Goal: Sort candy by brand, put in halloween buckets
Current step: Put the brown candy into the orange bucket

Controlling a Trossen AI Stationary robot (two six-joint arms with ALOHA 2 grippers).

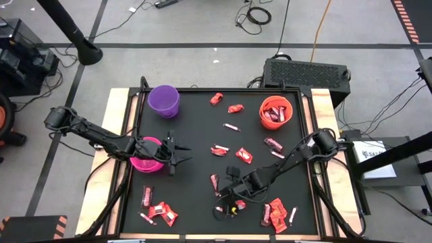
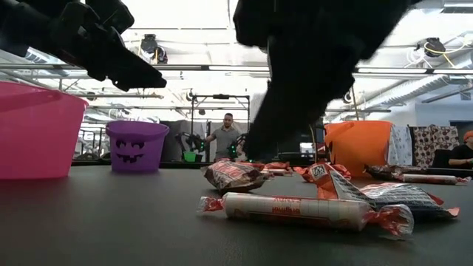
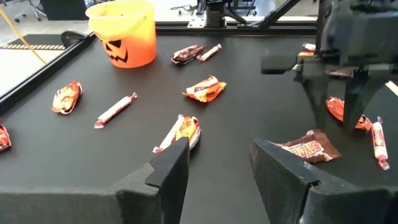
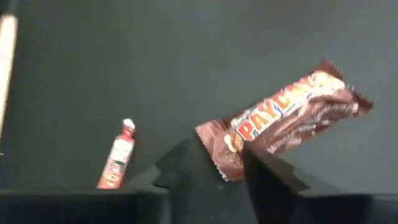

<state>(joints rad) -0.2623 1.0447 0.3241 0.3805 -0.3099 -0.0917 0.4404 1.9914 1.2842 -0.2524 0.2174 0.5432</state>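
Sorting status: early, by the look of it.

- Orange bucket, far right of the worktop: holds several dark red bars; the only bucket with contents visible.
- Purple bucket, far left corner: appears empty from above.
- Pink bucket, left edge: interior mostly hidden by the left arm; contents cannot be told.
- Loose candy: about a dozen and a half pieces still on the worktop, scattered mid-surface, with clusters at the near left and near right.
- Right pincer, near the near edge: fingers apart, empty, above a brown bar still on the worktop.
- Left pincer, at the pink bucket: fingers apart, empty.
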